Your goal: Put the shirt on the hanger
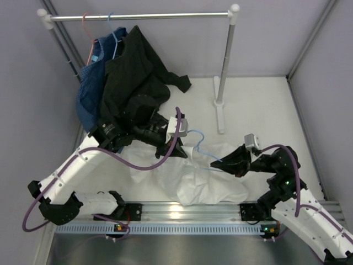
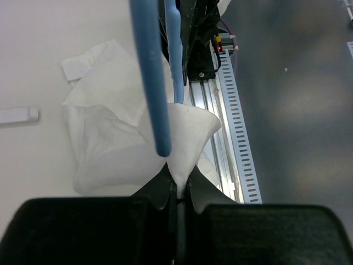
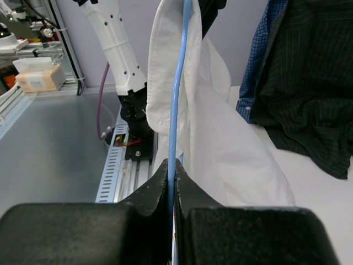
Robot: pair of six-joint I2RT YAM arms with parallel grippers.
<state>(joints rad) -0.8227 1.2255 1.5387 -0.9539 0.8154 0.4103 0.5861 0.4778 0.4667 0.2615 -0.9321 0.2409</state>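
- Two grips carry this step. The left gripper (image 2: 177, 185) has its fingers pinched tight on a fold of the large white long-sleeved shirt of thin wrinkled fabric (image 2: 187, 138). The right gripper (image 3: 171, 171) is clamped on the thin light-blue wire hanger (image 3: 179, 83), with no gap showing beside the wire.
- The shirt lies mostly heaped on the white table (image 1: 265, 99) in the near middle, between the two arms, with one part lifted to the left fingers. The hanger stands between the grippers, its wire touching the lifted cloth.
- The step looks to be threading a hanger arm into the shirt. Hold the hanger steady with the right and draw the pinched edge slowly along the wire with the left, so the thin cloth does not slip free.
- Whether the wire sits inside the neck opening or only beside a fold, I cannot tell; check that before pulling.
- Steer the left arm away from the black hanging garment (image 1: 132, 72) at far left.
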